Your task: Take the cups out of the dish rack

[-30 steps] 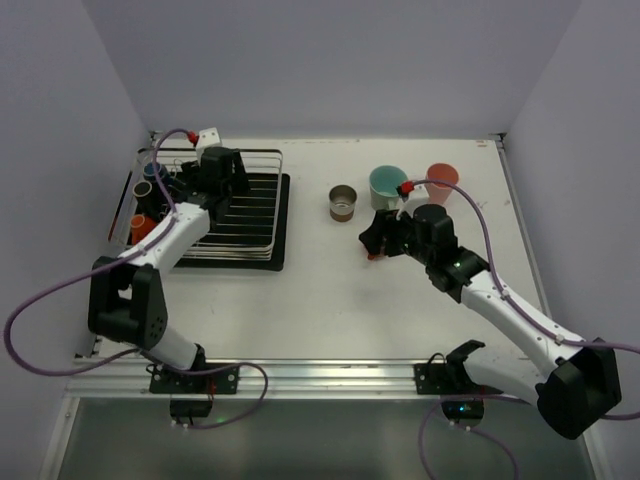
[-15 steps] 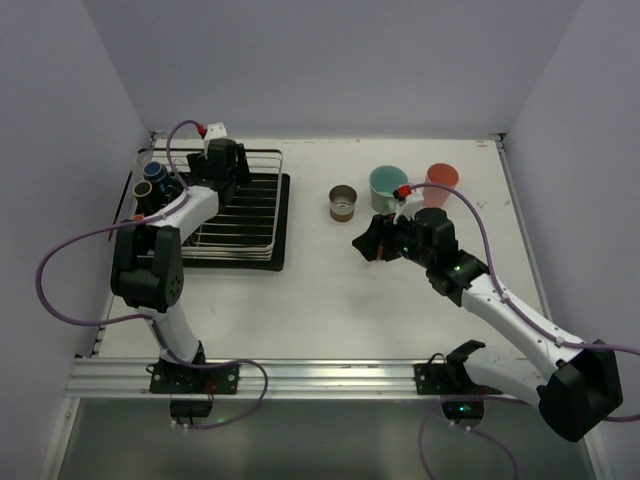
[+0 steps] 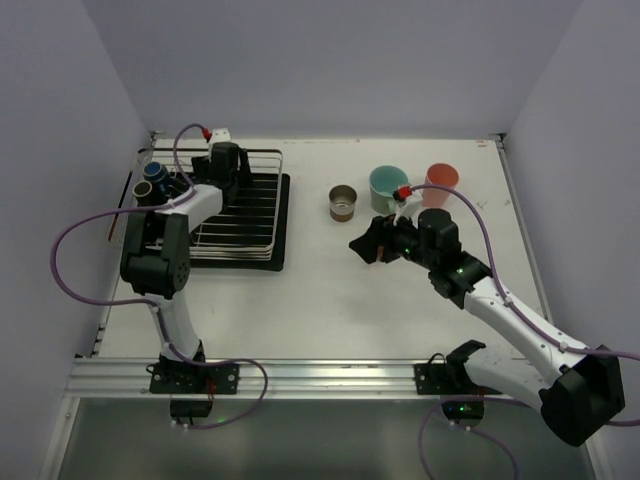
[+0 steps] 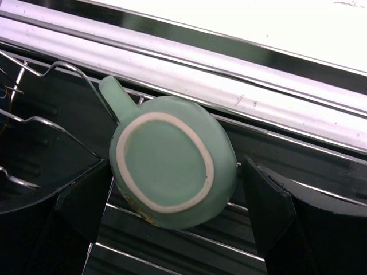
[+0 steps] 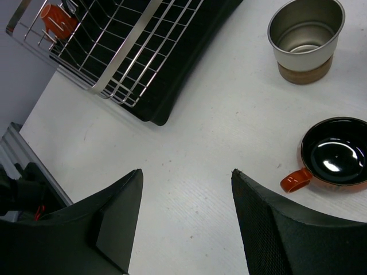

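The dish rack (image 3: pixel 250 215) is a silver wire rack over a black tray at the far left. My left gripper (image 3: pixel 222 172) hangs over its far side. In the left wrist view it (image 4: pixel 175 215) is open, with an upside-down teal-green mug (image 4: pixel 172 160) lying on the wires between the fingers. A blue cup (image 3: pixel 153 172) and a brown cup (image 3: pixel 143 188) sit at the rack's left end. My right gripper (image 3: pixel 362 243) is open and empty above the table (image 5: pixel 186 177). An orange mug (image 5: pixel 332 153) stands just to its right.
A metallic cup (image 3: pixel 342 202), a teal mug (image 3: pixel 388 185) and a pink tumbler (image 3: pixel 441 180) stand on the table at the far right. An orange cup (image 5: pixel 57 18) sits in the rack's corner. The white walls close in on the left, back and right.
My left gripper has moved down at the rack's far edge, over the teal-green mug. My right gripper has shifted slightly left, away from the orange mug.
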You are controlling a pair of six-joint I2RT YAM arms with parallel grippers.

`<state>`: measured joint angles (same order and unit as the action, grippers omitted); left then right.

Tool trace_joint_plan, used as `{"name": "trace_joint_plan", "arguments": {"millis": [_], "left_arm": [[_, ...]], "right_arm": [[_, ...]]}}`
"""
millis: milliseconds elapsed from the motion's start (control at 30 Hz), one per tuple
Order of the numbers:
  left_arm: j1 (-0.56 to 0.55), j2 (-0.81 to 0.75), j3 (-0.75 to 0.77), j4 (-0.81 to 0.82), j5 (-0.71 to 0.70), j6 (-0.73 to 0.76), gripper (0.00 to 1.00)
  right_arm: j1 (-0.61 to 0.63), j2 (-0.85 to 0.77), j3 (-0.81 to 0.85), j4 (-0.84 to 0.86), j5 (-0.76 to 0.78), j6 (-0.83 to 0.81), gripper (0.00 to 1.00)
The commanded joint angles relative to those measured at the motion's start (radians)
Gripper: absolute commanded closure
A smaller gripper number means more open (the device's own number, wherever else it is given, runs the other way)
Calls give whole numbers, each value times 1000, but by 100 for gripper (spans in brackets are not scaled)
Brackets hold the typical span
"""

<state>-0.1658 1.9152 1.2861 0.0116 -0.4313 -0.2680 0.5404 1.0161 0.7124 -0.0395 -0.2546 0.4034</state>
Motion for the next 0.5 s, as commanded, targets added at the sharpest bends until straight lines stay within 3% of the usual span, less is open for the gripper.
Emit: {"name": "trace_joint_plan", "arguments": {"millis": [0,233,333,467], "left_arm": [[12,22,50,91,-14,24,0],[17,35,41,106,-6,33,4],[17,8,13,126,3,26,15],[18,-51,-37,137,6,15,38]], "right_arm": [[9,-16,-7,58,-51,0,34],[15,-13,-10,66,-66,0,34],[13,-17,-8,67,-69,2,34],[15,-14,-8,73,-74,9,34]]}}
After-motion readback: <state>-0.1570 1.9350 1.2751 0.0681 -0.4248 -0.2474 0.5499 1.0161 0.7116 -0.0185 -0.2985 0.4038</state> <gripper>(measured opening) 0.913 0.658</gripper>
